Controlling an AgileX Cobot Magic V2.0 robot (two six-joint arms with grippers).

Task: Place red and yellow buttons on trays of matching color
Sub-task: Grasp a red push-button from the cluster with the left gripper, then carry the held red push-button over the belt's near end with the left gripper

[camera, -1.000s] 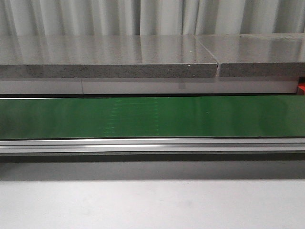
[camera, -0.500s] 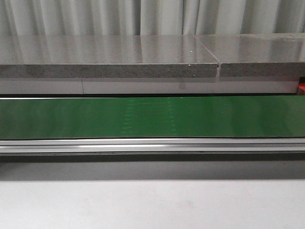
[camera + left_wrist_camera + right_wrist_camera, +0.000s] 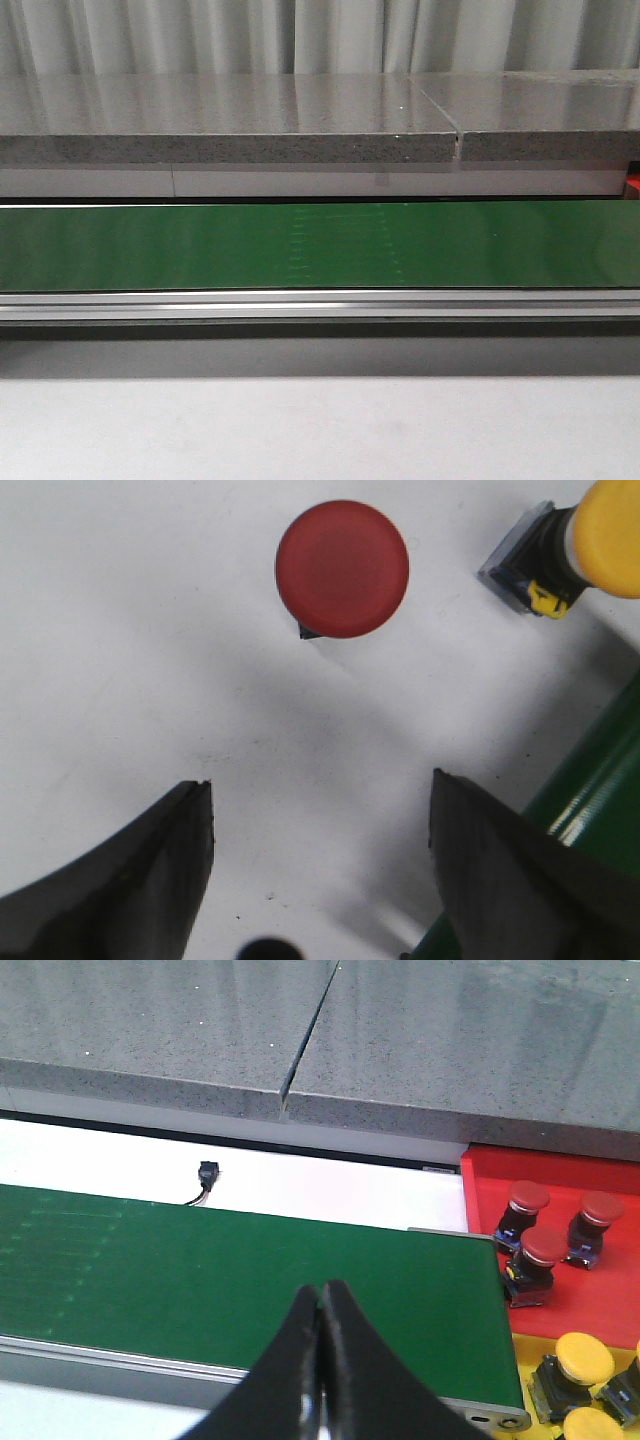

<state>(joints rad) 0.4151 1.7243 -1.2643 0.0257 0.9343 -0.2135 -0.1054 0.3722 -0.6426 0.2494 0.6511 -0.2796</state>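
Red button (image 3: 342, 568) upright on the white counter (image 3: 120, 660), beyond the left tool (image 3: 322, 865), untouched; yellow button (image 3: 600, 540) lying tipped just beside the green conveyor belt (image 3: 590, 790). Left tool spread wide, empty. Right tool (image 3: 321, 1360) pressed together over the belt; red tray (image 3: 600, 1290) and yellow tray (image 3: 525, 1360) with buttons at the belt's end.
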